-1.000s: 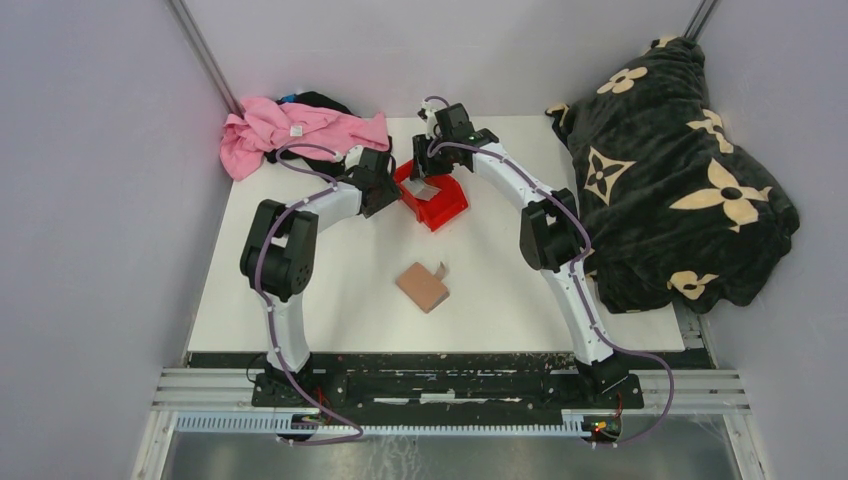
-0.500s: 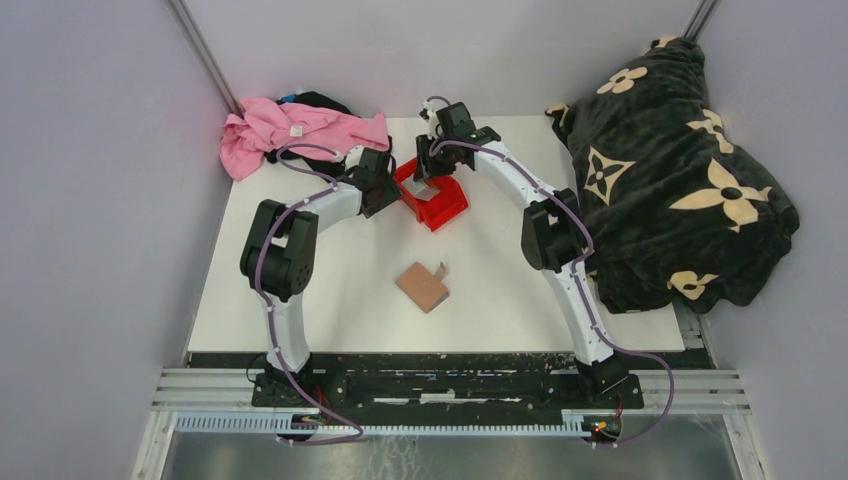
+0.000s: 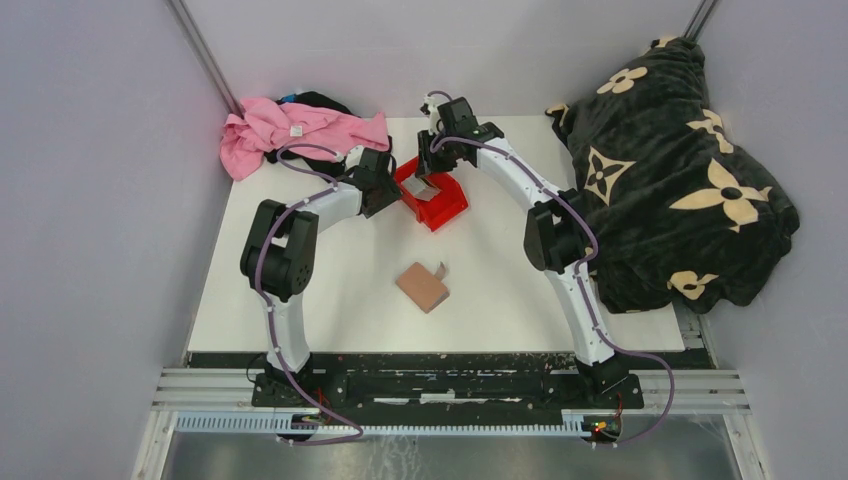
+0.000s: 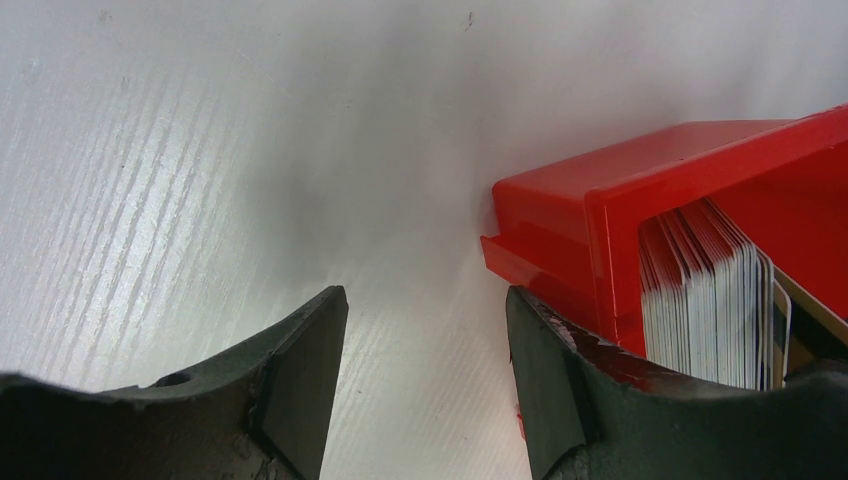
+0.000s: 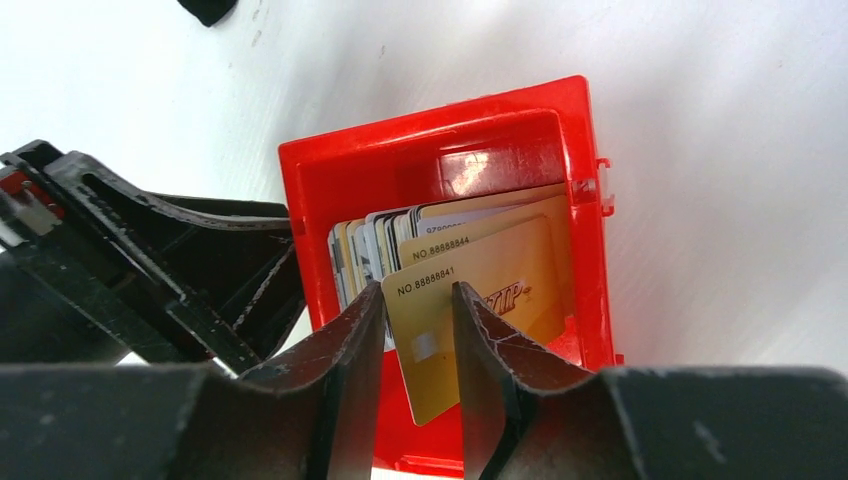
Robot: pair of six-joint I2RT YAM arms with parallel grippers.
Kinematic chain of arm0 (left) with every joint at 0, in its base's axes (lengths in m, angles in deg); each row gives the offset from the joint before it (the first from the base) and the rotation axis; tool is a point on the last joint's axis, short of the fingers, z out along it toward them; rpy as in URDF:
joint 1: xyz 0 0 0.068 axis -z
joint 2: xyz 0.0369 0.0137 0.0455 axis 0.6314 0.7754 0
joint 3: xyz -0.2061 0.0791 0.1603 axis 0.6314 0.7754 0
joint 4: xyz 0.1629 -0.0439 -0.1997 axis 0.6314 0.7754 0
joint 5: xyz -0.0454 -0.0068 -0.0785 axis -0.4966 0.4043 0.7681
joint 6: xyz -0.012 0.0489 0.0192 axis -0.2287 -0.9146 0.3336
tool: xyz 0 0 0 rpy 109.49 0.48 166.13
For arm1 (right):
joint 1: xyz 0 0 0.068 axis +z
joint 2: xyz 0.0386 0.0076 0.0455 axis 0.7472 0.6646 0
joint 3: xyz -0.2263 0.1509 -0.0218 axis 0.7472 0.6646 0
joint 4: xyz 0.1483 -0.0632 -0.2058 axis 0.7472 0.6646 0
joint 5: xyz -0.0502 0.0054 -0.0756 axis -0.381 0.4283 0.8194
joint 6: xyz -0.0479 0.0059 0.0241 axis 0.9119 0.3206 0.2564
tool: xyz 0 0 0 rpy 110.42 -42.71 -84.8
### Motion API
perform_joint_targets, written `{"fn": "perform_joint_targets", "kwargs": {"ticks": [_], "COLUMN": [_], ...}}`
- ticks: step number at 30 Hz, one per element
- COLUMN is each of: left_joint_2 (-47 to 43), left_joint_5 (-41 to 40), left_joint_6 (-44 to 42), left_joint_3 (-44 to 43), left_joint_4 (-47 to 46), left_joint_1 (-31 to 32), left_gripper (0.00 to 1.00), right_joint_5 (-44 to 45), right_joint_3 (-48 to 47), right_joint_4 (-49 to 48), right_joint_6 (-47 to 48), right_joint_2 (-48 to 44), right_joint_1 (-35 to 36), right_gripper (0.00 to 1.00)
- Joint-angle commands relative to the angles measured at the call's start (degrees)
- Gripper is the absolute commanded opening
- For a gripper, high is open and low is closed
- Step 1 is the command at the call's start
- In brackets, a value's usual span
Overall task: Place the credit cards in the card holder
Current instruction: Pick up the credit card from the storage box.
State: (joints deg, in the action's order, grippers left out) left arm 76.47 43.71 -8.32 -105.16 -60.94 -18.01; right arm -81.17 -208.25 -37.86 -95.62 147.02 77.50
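The right gripper [image 5: 418, 295] hangs over the red bin [image 5: 430, 112], its jaws drawn narrow around the top edge of the front gold card [image 5: 490, 285]. Whether the pads already press on that card I cannot tell. The left gripper [image 4: 425, 310] sits with its jaws wide apart, holding nothing. It is low on the surface [image 3: 330, 290] just beside the bin's left wall, with one finger at the bin's corner.

To do this pick well, the right gripper should probably pinch only the gold card and not its neighbour. It should then lift straight up out of the bin, so the rest of the credit cards [image 4: 700, 300] stay standing packed on edge inside. The left gripper looks well placed to steady the bin.

The card holder [image 3: 423, 287] lies closed on the surface, well apart from the bin on its near side, towards the arm bases.
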Motion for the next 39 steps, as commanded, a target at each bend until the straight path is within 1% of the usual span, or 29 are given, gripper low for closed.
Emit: {"fn": "perform_joint_targets", "kwargs": {"ticks": [1, 6, 10, 12, 16, 21, 26, 32, 36, 39], "left_joint_2": [-2.04, -2.25, -2.73, -3.2, -4.68, -7.38, -11.42, -17.29, -23.08, -28.72], "left_joint_5": [-0.32, -0.27, -0.13, -0.21, -0.77, -1.59, -2.56, -2.58, 0.34, 5.73], "left_joint_6": [-2.04, -2.09, -2.1, -2.26, -2.61, -2.95, -3.74, -3.69, -5.16, -6.85], "left_joint_3": [0.25, 0.23, 0.45, 0.84, 2.0, 3.34, 4.67, 7.93, 12.72, 18.62], "left_joint_4": [-2.18, -2.16, -2.18, -2.18, -2.15, -1.91, -1.11, -1.36, -4.82, -10.33], "left_joint_1": [0.28, 0.38, 0.45, 0.42, 0.65, 0.87, 1.4, 2.67, 3.96, 4.2], "left_gripper": [0.67, 0.67, 0.67, 0.67, 0.67, 0.67, 0.67, 0.68, 0.69, 0.69], "right_joint_5": [0.59, 1.53, 4.03, 6.09, 11.51, 16.52, 17.93, 18.18, 15.21, 10.37], "right_joint_3": [-0.99, -0.73, -0.86, -0.77, -0.44, 0.49, 0.7, 6.13, 12.59, 17.93], "right_joint_4": [0.1, 0.86, 2.47, 3.34, 4.71, 5.06, 5.31, 4.65, 3.61, 3.29], "right_joint_6": [0.04, 0.75, 1.88, 2.96, 5.38, 6.96, 7.17, 6.55, 3.68, 0.71], "right_joint_2": [-5.2, -5.78, -6.28, -6.75, -7.93, -9.98, -12.7, -18.87, -25.53, -30.89], "right_joint_1": [0.21, 0.23, 0.25, 0.25, 0.41, 0.48, 0.84, 1.53, 1.55, 1.57], "right_gripper": [0.36, 0.32, 0.28, 0.24, 0.12, 0.01, 0.01, 0.01, 0.01, 0.01]}}
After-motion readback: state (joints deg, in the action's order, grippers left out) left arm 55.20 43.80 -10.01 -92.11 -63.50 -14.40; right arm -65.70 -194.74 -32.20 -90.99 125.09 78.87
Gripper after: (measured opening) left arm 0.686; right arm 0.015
